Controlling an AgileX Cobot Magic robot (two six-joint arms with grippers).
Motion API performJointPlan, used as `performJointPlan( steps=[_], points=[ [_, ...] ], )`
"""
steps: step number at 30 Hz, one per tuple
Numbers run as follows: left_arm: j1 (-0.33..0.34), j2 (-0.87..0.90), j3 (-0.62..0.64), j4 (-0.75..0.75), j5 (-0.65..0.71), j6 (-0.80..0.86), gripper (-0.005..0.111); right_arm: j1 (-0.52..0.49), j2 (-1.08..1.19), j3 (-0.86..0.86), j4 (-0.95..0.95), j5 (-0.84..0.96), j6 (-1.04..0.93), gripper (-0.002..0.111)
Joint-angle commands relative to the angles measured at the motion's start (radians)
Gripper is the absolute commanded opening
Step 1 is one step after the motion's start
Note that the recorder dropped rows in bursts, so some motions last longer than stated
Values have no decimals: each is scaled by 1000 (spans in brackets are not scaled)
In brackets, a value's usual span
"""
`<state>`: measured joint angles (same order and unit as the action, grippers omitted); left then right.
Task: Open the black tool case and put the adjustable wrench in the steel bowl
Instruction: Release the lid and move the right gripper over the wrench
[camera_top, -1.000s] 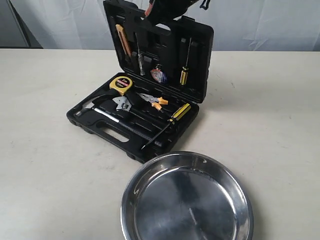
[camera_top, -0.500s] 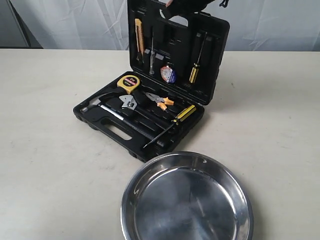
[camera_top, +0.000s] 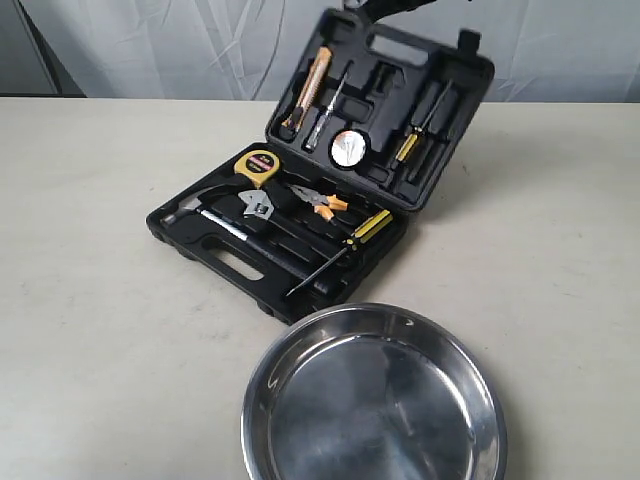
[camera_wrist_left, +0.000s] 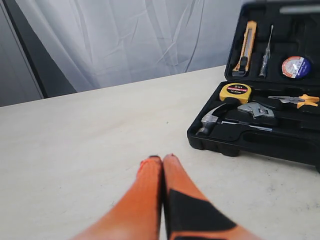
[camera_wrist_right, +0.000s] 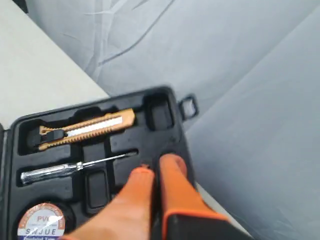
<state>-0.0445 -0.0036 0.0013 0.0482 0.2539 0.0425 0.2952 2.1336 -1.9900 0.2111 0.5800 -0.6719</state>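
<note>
The black tool case (camera_top: 205, 248) lies open on the table, its lid (camera_top: 455, 120) leaning back. The adjustable wrench (camera_top: 257, 206), silver head and black handle, rests in the base between hammer and pliers; it also shows in the left wrist view (camera_wrist_left: 256, 109). The steel bowl (camera_top: 372, 410) sits in front of the case with nothing in it. My right gripper (camera_wrist_right: 157, 167) is shut, its orange tips against the inside of the lid (camera_wrist_right: 160, 112) near the rim. My left gripper (camera_wrist_left: 162, 159) is shut over bare table, well apart from the case (camera_wrist_left: 240, 146).
The base also holds a hammer (camera_top: 195, 212), a yellow tape measure (camera_top: 252, 166), orange-handled pliers (camera_top: 318, 202) and a screwdriver (camera_top: 345, 240). The lid carries a utility knife (camera_top: 308, 95), a tape roll (camera_top: 347, 148) and another screwdriver (camera_top: 415, 135). A white curtain hangs behind.
The lid has swung from upright to leaning back, with my right gripper at its top edge. The case base slid slightly to the right a second ago, then stayed put.
</note>
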Motion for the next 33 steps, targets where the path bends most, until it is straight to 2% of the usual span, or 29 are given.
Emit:
performJointPlan(
  steps=[1, 2, 4, 6, 11, 14, 17, 19, 24, 27, 29, 30, 33],
  points=[
    [2, 4, -1, 0, -15, -4, 0, -25, -12, 1, -89, -4, 109, 3],
    [2, 4, -1, 0, -15, -4, 0, -28, -14, 1, -40, 33, 160, 3],
    [2, 4, -1, 0, -15, -4, 0, -28, -12, 1, 55, 86, 139, 3],
    [2, 4, -1, 0, -15, -4, 0, -26, 1, 1, 204, 144, -4, 1],
    [2, 4, -1, 0, -15, -4, 0, -24, 85, 1, 755, 361, -440, -1],
    [2, 4, -1, 0, -15, -4, 0, -16, 140, 1, 903, 513, -594, -1],
    [2, 4, -1, 0, -15, -4, 0, -3, 163, 1, 857, 639, -599, -1],
    [2, 4, -1, 0, -15, -4, 0, -1, 167, 1, 770, 641, -550, -1],
    [2, 4, -1, 0, -15, -4, 0, -3, 161, 1, 447, 641, -243, -1],
    [2, 4, -1, 0, -15, -4, 0, -5, 161, 1, 292, 641, -144, -1],
    [2, 4, -1, 0, -15, -4, 0, -5, 161, 1, 260, 629, -135, -1],
    [2, 4, -1, 0, -15, -4, 0, -5, 161, 1, 277, 559, -122, -1],
    [2, 4, -1, 0, -15, -4, 0, -2, 178, 1, 403, 455, -113, -1]
  ],
)
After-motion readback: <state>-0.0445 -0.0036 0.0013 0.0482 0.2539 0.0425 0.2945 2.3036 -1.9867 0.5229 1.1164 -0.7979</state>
